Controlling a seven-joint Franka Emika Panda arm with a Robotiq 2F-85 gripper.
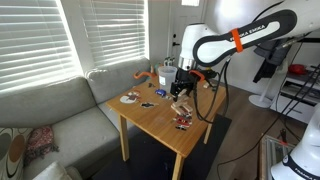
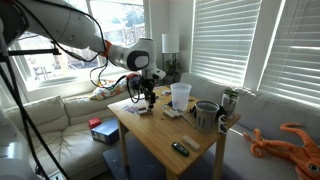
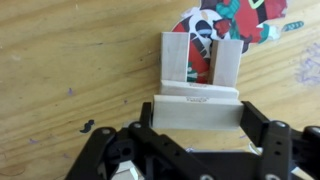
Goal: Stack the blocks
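My end effector (image 3: 197, 112) pinches the held block (image 3: 197, 98) by its ends, just short of the red object (image 3: 225, 20); 3 other blocks (image 3: 180, 58) stand between. I judge the blocks light, stiff and smooth, so flat opposite faces should grip best.

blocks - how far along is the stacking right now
Done: two blocks sit side by side on the table with a narrow gap between them; another lies across their near ends. In hand: the gripper is shut on a fourth block, just short of that pair. Left: set it on top, probably bridging the gap, then release.
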